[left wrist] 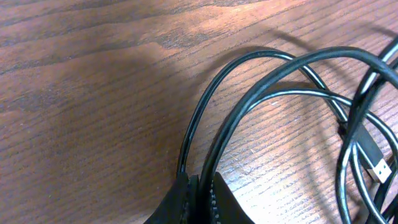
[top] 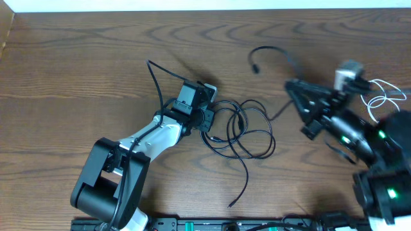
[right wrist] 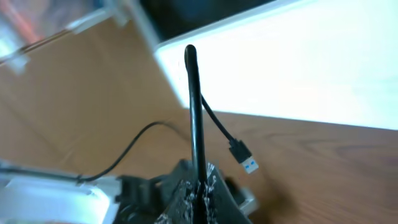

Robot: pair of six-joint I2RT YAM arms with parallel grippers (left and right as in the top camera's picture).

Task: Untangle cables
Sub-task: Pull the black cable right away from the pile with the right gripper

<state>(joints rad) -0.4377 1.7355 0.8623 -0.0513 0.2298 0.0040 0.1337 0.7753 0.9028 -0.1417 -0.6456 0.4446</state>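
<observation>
Cables (top: 247, 131) lie knotted at the middle of the desk (top: 77, 58). Your left gripper (top: 212, 122) is clamped on one strand at the knot's left side, and the tangle spreads rightward from it. Your right gripper (top: 290, 85), nearer the right edge, pinches one black strand (right wrist: 198, 124). That left-right line looks like your pulling axis. The right wrist and overhead views both show the strand's blue-tongued plug (right wrist: 245, 159) dangling; only overhead shows the white cable (top: 384, 97).
</observation>
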